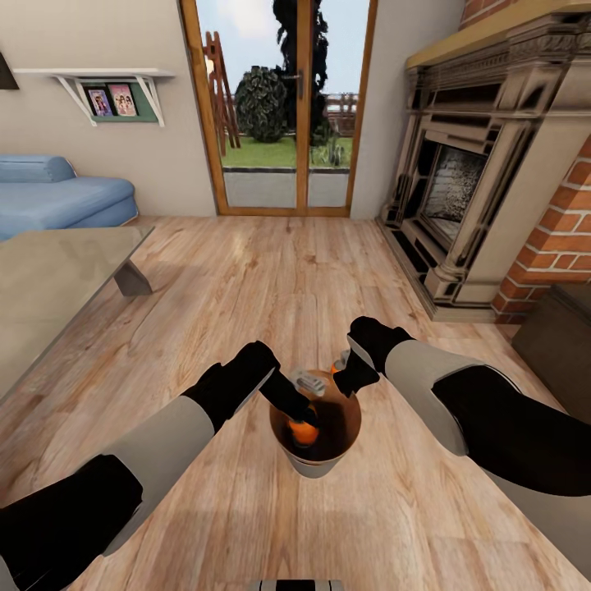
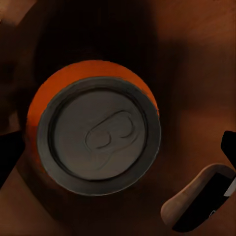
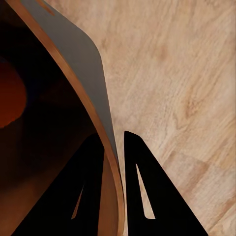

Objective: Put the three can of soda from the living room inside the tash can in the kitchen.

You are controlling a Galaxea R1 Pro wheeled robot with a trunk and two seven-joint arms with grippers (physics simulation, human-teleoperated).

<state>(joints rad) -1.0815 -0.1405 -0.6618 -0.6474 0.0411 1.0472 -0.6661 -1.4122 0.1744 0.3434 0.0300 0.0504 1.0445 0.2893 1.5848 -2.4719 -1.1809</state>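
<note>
Living room, wood floor [image 1: 271,271] — bin [image 1: 316,464] near, right gripper [image 3: 112,162] clamped on its rim. Orange can [image 2: 98,128] inside under left gripper [image 1: 300,410], jaws unclear. Kitchen trip pending.

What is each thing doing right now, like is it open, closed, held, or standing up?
Trash can: upright, its rim pinched by the right end effector.
Orange soda can: upright inside the trash can, unopened.
Left end effector: reaching into the trash can, open.
Glass doors: closed.
</note>
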